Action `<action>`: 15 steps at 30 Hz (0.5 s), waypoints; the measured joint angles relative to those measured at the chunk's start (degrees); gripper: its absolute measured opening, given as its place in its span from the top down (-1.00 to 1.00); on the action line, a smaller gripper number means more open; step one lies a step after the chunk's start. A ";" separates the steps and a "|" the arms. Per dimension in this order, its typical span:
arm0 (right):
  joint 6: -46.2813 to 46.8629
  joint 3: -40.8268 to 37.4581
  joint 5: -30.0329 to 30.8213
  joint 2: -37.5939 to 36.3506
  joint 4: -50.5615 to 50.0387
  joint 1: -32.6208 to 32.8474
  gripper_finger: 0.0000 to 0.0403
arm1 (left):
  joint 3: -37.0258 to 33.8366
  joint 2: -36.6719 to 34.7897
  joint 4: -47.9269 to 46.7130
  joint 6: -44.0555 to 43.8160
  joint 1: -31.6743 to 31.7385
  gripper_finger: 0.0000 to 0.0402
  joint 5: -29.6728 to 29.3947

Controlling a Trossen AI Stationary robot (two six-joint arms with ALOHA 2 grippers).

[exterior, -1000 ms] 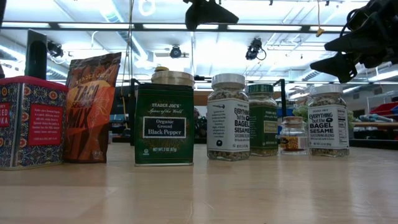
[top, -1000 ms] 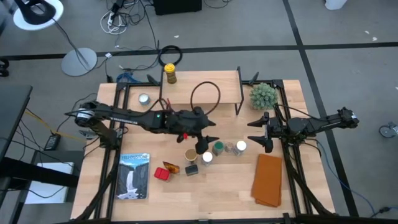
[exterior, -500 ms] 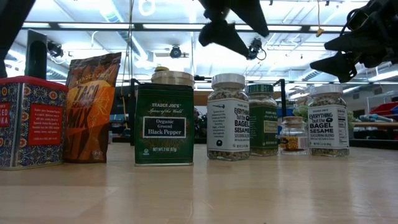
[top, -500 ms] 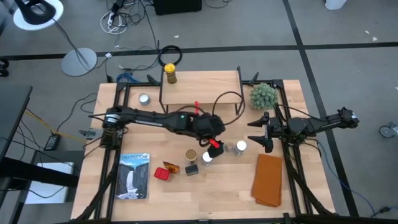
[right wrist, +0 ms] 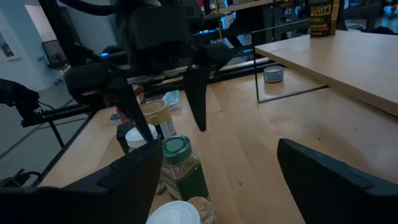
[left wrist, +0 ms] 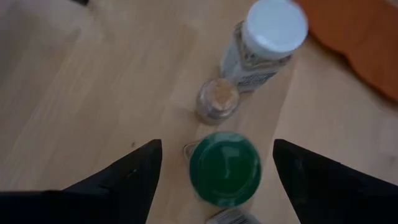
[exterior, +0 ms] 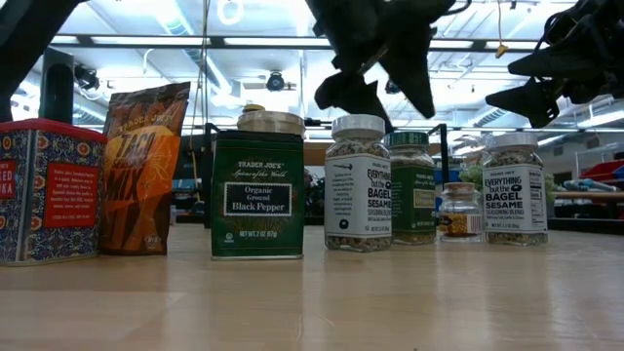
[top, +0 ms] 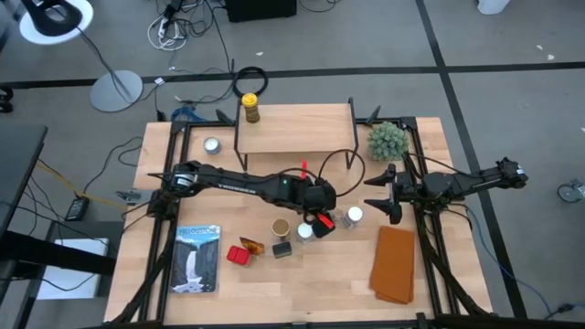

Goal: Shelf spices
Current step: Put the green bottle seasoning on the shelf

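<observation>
My left gripper (left wrist: 216,148) is open and hovers above the green-lidded jar (left wrist: 225,168), one finger on each side of the lid and touching nothing. In the low view it (exterior: 385,93) hangs just over the jar tops. The green-lidded jar (exterior: 411,190) stands upright between a white-lidded jar (exterior: 357,185) and a small cork-topped jar (left wrist: 217,99). Another white-lidded jar (top: 355,215) stands to the right. The tan-lidded jar (top: 281,227), dark box (top: 281,249), red tin (top: 238,254) and orange packet (exterior: 144,166) stand farther left. The shelf (top: 297,128) holds one yellow-lidded jar (top: 249,111). My right gripper (top: 388,196) waits open at the right.
A spiky green plant (top: 387,140) stands right of the shelf, and a flat silver tin (top: 212,144) lies left of it. An orange-brown flat pad (top: 395,265) lies near the right front corner, and a printed booklet (top: 196,259) near the left front.
My left gripper has moved toward the table's right and near edge and come down. It now stands over the green-lidded jar, its fingers still apart. The jars have kept their places.
</observation>
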 joint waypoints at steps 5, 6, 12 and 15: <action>0.00 0.00 0.02 0.03 0.68 0.00 -0.58 | -0.02 0.90 -0.13 -0.90 -0.02 -0.55 -0.48; 0.00 0.02 0.00 0.04 0.78 0.00 -0.58 | -0.02 0.92 -0.05 -1.09 -0.02 -0.55 -0.49; -0.01 0.01 0.00 0.00 0.89 0.00 -0.58 | 0.00 0.81 -1.43 -1.50 -0.30 -0.55 -1.22; -0.01 0.02 0.00 -0.01 1.01 0.00 -0.58 | -0.35 1.37 -1.18 -1.94 -0.55 -0.55 -1.99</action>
